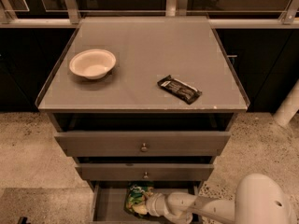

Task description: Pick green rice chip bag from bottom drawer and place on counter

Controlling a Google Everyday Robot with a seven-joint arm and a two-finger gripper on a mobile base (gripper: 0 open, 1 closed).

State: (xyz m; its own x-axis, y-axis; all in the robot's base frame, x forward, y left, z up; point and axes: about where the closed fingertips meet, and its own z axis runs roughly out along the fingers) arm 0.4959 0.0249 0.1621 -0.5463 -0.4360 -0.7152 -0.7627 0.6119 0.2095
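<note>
The bottom drawer (108, 204) is pulled open at the foot of the cabinet, plain grey inside. The green rice chip bag (136, 196) lies in it near the middle, crinkly and bright green. My gripper (144, 206) reaches in from the right on a white arm and sits right at the bag's near edge, partly over it. The counter (140, 55) is the flat grey cabinet top above.
A white bowl (92, 63) stands on the counter's left side and a flat black bar wrapper (179, 89) lies at its right front. Two upper drawers with round knobs (144, 147) are slightly open. My arm's white elbow (259, 202) fills the lower right.
</note>
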